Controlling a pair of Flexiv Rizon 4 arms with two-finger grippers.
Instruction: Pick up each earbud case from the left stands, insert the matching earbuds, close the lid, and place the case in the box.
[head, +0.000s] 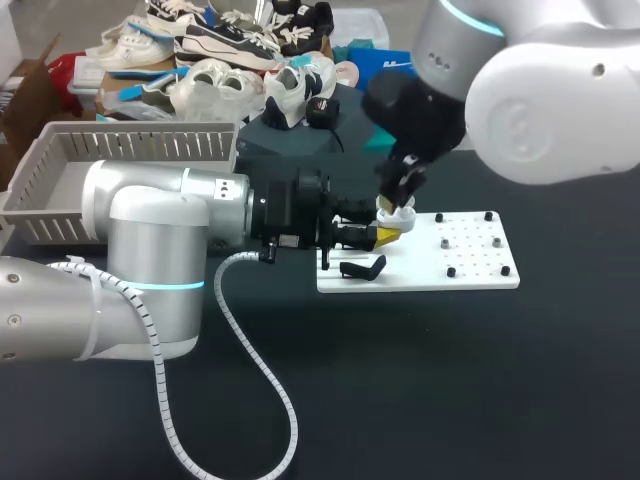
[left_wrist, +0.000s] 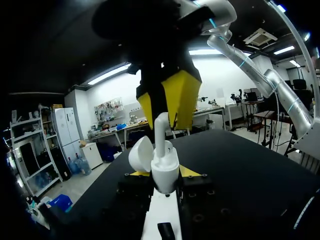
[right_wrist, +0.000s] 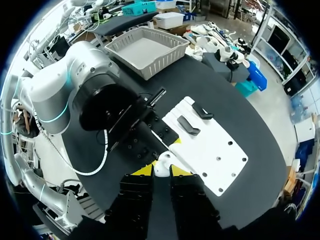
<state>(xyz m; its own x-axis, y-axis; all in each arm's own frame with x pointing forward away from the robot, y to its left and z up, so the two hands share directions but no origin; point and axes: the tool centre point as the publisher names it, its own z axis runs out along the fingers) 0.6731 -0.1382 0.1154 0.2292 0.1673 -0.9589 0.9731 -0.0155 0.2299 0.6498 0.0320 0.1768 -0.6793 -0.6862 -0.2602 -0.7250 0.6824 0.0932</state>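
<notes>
Spanning all views: dark tabletop (head: 450, 380), carrying all items below.
- L arm (head: 150, 230): grey/white, enters from left, lies low across tabletop w/ coiled cable trailing off it.
- R arm (head: 540, 100): enters from upper right, wrist angled down over the board.
- Box (head: 130, 145): grey slatted basket, far left of tabletop, well apart from the board.
- Board (head: 470, 270): white plate w/ small black pegs, approx. centre-right.
- L tool (head: 388, 236): at board's left end, yellow tips narrow on either side of the earbud case, holding it upright.
- R tool (left_wrist: 167, 107): directly above the case, yellow tips pinched on the earbud stem.
- Earbud case (left_wrist: 164, 172): white, between L tool's tips; lid (left_wrist: 140, 154) hinged open to one side.
- Earbud (left_wrist: 160, 129): white, stem up in R tool, lower end at the case mouth; whether fully seated, can't tell.
- Stands, 3 pcs (right_wrist: 189, 125) (right_wrist: 202, 111): black, on board beside L tool.
</notes>
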